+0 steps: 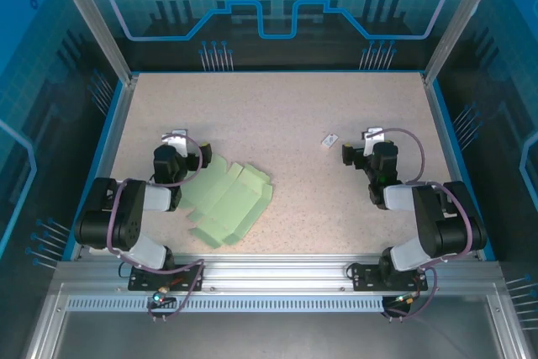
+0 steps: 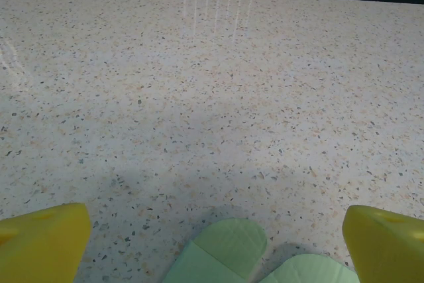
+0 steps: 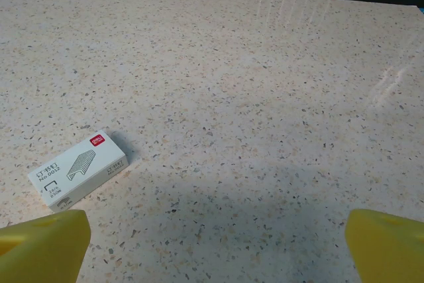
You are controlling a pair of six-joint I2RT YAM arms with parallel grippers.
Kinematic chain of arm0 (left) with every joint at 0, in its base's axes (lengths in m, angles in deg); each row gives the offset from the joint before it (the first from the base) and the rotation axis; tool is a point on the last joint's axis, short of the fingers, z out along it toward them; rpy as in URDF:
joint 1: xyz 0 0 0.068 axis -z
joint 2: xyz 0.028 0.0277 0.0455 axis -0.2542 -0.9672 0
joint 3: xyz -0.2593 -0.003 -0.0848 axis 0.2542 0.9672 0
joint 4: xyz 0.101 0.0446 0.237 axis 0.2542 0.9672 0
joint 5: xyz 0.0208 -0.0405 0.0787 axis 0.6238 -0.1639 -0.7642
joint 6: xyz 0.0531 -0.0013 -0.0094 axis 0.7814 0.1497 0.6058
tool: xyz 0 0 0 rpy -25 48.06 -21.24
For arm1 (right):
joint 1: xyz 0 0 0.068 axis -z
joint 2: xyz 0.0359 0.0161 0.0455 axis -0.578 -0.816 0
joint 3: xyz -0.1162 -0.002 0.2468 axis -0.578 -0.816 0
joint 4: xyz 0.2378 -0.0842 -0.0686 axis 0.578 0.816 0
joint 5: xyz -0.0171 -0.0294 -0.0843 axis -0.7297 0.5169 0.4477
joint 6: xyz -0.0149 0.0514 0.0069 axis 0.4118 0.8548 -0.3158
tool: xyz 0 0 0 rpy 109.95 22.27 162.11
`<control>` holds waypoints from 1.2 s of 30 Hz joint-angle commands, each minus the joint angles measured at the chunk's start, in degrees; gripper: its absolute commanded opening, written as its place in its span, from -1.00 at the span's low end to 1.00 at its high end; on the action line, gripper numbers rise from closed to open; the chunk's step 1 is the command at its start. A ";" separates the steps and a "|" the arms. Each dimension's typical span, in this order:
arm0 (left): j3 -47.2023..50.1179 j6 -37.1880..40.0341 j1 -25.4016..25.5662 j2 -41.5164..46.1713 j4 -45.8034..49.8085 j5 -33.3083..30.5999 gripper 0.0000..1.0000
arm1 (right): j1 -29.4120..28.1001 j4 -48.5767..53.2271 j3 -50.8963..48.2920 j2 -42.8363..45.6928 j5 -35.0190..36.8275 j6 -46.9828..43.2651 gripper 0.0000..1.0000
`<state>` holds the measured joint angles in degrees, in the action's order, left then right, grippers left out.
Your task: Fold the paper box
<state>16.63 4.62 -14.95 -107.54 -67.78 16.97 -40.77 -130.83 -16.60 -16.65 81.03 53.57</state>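
We judge folding not yet begun: the paper box (image 1: 225,202) lies flat on the surface (image 1: 319,107), just beside the left jaws. The left jaws and right jaws are both spread and empty. Next we must catch a flap edge and lift it.
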 commanded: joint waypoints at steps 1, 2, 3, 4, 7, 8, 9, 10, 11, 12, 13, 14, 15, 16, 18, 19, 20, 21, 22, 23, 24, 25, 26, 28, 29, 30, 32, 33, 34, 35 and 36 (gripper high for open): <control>-1.19 0.01 -0.39 0.08 -0.54 1.37 0.98 | 0.82 -1.39 0.60 -0.10 -0.28 -0.32 1.00; -1.17 0.01 -0.43 0.10 -0.49 1.36 0.98 | 0.82 -1.39 0.51 -0.09 -0.28 -0.34 1.00; -1.15 0.01 -0.40 0.09 -0.50 1.40 0.98 | 0.82 -1.39 0.50 -0.10 -0.28 -0.30 1.00; -1.19 0.00 -0.43 0.07 -0.52 1.37 0.98 | 0.86 -1.39 0.51 -0.11 -0.28 -0.34 1.00; -1.20 0.01 -0.39 0.06 -0.53 1.44 0.98 | 0.82 -1.39 0.54 -0.10 -0.28 -0.28 1.00; -1.24 0.01 -0.41 0.08 -0.52 1.40 0.98 | 0.80 -1.39 0.51 -0.11 -0.28 -0.31 1.00; -1.22 0.01 -0.43 0.07 -0.56 1.48 0.97 | 0.80 -1.38 0.55 -0.15 -0.28 -0.33 1.00; -1.21 0.01 -0.39 0.11 -0.57 1.43 0.98 | 0.82 -1.39 0.54 -0.14 -0.26 -0.26 1.00; -1.21 0.01 -0.39 0.10 -0.50 1.44 0.98 | 0.80 -1.39 0.55 -0.09 -0.28 -0.25 1.00; -1.20 0.01 -0.44 0.11 -0.52 1.40 0.98 | 0.84 -1.31 0.57 -0.15 -0.28 -0.28 1.00; -1.23 0.00 -0.39 0.11 -0.56 1.40 0.98 | 0.82 -1.34 0.58 -0.14 -0.25 -0.27 1.00; -1.22 0.01 -0.44 0.11 -0.56 1.39 0.98 | 0.86 -1.30 0.57 -0.14 -0.28 -0.32 1.00; -1.22 0.01 -0.41 0.08 -0.54 1.40 0.98 | 0.80 -1.32 0.57 -0.10 -0.28 -0.27 1.00; -1.22 0.01 -0.43 0.06 -0.57 1.43 0.98 | 0.81 -1.38 0.56 -0.09 -0.28 -0.33 1.00; -1.17 0.01 -0.44 0.11 -0.51 1.44 0.98 | 0.81 -1.34 0.53 -0.09 -0.28 -0.27 1.00; -1.15 0.01 -0.40 0.11 -0.53 1.40 0.98 | 0.84 -1.38 0.50 -0.15 -0.26 -0.26 1.00; -1.21 0.01 -0.42 0.07 -0.50 1.40 0.98 | 0.81 -1.37 0.53 -0.09 -0.27 -0.28 1.00; -1.18 -0.04 -0.43 0.08 -0.54 1.44 0.98 | 0.80 -1.38 0.55 -0.11 -0.28 -0.24 0.99; -1.16 0.01 -0.43 0.10 -0.54 1.47 0.98 | 0.84 -1.34 0.52 -0.12 -0.28 -0.24 1.00; -1.20 0.01 -0.46 0.07 -0.52 1.45 0.98 | 0.82 -1.38 0.56 -0.16 -0.28 -0.23 1.00; -1.21 -0.07 -0.39 0.02 -0.55 1.44 0.98 | 0.82 -1.30 0.57 -0.12 -0.28 -0.27 1.00; -1.27 -0.08 -0.44 0.02 -0.48 1.46 0.98 | 0.96 -1.23 0.57 -0.16 -0.32 -0.27 1.00; -1.23 -0.08 -0.43 0.02 -0.38 1.43 0.98 | 0.97 -1.29 0.57 -0.21 -0.36 -0.28 1.00; -1.30 -0.08 -0.44 0.02 -0.43 1.48 0.98 | 0.97 -1.23 0.57 -0.16 -0.32 -0.27 1.00; -1.26 -0.08 -0.39 0.02 -0.49 1.48 0.98 | 0.97 -1.30 0.57 -0.10 -0.32 -0.28 1.00; -1.16 -0.15 -0.39 0.02 -0.55 1.36 0.98 | 0.94 -1.30 0.57 -0.12 -0.34 -0.26 1.00; -0.80 -0.86 -0.39 0.67 -1.00 -0.15 0.98 | 0.68 0.80 1.34 0.72 0.40 -0.26 1.00; -0.21 -1.37 -0.39 1.91 -0.84 -1.59 0.98 | 0.41 4.43 2.67 2.45 1.62 -0.13 0.99; 0.07 -1.88 -0.39 3.53 0.30 -3.07 0.98 | 0.32 8.42 3.95 4.26 2.70 0.28 0.99; 0.01 -2.50 -0.39 5.54 2.35 -4.96 0.98 | 0.52 13.89 5.65 6.30 3.94 1.75 1.00; -0.25 -2.94 -0.39 7.71 4.59 -6.43 0.98 | 0.99 18.23 6.91 8.12 5.05 3.69 1.00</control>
<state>16.65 3.81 -14.95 -105.05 -65.72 14.87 -40.77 -122.90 -14.04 -13.79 82.53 54.31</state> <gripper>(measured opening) 0.989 0.997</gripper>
